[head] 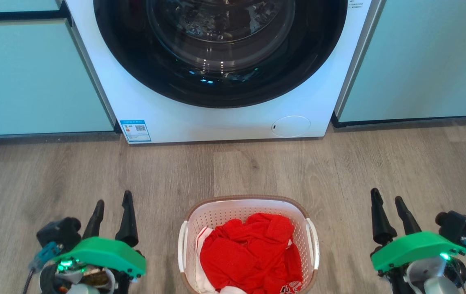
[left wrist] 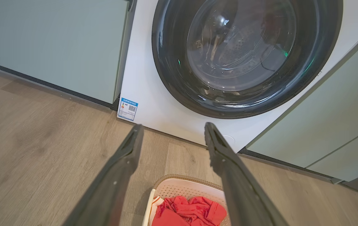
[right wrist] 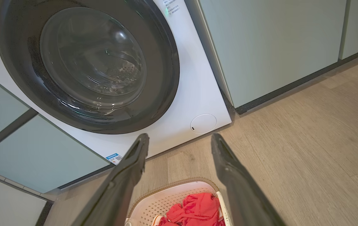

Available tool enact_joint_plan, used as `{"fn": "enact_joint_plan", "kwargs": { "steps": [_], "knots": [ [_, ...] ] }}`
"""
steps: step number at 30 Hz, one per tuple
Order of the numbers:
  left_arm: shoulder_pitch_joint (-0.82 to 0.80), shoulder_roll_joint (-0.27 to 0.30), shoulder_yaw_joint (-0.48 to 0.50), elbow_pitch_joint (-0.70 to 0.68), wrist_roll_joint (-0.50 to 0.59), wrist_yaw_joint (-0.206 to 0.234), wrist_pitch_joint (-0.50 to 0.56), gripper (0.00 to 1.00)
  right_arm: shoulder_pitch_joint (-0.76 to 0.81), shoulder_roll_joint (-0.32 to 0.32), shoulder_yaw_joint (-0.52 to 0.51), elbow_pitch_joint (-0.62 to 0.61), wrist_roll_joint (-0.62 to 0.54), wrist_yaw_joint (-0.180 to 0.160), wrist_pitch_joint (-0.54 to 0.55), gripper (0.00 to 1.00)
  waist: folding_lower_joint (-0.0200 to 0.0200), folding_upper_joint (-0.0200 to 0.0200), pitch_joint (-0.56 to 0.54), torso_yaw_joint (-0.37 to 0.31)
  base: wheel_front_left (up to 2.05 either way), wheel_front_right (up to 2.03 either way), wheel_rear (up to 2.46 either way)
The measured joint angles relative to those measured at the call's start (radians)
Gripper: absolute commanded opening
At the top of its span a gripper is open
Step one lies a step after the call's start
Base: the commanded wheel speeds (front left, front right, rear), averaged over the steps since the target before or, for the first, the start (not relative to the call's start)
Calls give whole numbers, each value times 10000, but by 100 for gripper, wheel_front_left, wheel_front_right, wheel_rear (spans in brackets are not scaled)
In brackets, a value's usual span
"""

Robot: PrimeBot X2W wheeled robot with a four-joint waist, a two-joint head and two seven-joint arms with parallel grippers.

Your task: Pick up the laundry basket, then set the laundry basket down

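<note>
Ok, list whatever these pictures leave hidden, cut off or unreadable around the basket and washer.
- Laundry basket: near end cut off by the head view's bottom edge.
- Basket floor: covered by the red clothes.
- Washing machine: top cut off by the upper edge, head view.
- Blue label: print too small to read, head view.

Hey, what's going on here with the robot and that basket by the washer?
Nothing is being handled yet. The laundry basket, holding red clothes, sits on the wooden floor in front of the washing machine. The left gripper and right gripper are open, one on each side of the basket, touching nothing.
</note>
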Motion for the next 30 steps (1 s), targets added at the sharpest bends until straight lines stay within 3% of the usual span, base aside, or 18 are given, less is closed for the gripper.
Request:
{"fn": "enact_joint_plan", "kwargs": {
  "steps": [30],
  "knots": [
    [389, 221, -397, -537, 3461, 272, -848, 100, 19, -21, 464, -477, -3553, 0, -890, 100, 0, 0, -15, -2, 0, 0, 0]
  ]
}}
